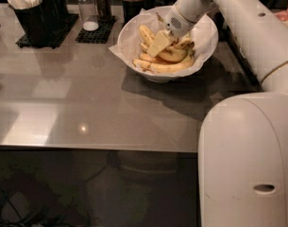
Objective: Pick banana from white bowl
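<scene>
1. I am looking across a grey worktop (87, 93). The white bowl (157, 76) stands at its far right, lined with crinkled white paper (121, 51) that sticks out past the rim.
2. Several bananas lie heaped in the bowl. The banana (172, 68) I judge to be the one I want is the curved one in the middle of the heap, at the gripper's fingers, touching its neighbours.
3. The arm reaches in from the far right. The gripper (156, 44) is inside the bowl, low over the left part of the heap. I cannot tell whether it is apart, together or clamped on fruit.
4. My judgement on handling: the banana should be light, firm enough to lift, but soft-skinned and easily bruised. The speckled skin suggests ripeness, so a gentle squeeze is wise.
5. I would take hold across the thick middle, where the curve is fullest. The tapering ends could slip, and neighbours may drag along.
6. The loose paper could snag and lift too.
7. At the far left stand black cups (32, 15) of white plastic cutlery and a shaker (87, 8), well apart from the bowl.
</scene>
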Robot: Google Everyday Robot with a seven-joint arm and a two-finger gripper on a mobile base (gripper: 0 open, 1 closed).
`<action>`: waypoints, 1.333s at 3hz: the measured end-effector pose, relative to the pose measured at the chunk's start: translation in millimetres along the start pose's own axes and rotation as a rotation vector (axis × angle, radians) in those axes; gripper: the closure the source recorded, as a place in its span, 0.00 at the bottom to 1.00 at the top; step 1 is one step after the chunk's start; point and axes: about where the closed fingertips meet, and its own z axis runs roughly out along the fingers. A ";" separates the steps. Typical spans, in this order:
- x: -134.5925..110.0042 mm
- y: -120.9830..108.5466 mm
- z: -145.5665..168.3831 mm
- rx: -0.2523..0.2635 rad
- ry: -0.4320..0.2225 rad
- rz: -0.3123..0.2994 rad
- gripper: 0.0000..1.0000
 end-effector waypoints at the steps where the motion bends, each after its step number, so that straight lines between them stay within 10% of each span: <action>1: 0.3 -3.7 -6.1 0.022 -0.016 0.012 0.75; 2: -2.6 -3.6 -17.4 0.047 -0.032 0.001 0.98; 4: -9.8 10.3 -16.3 0.050 0.059 -0.106 1.00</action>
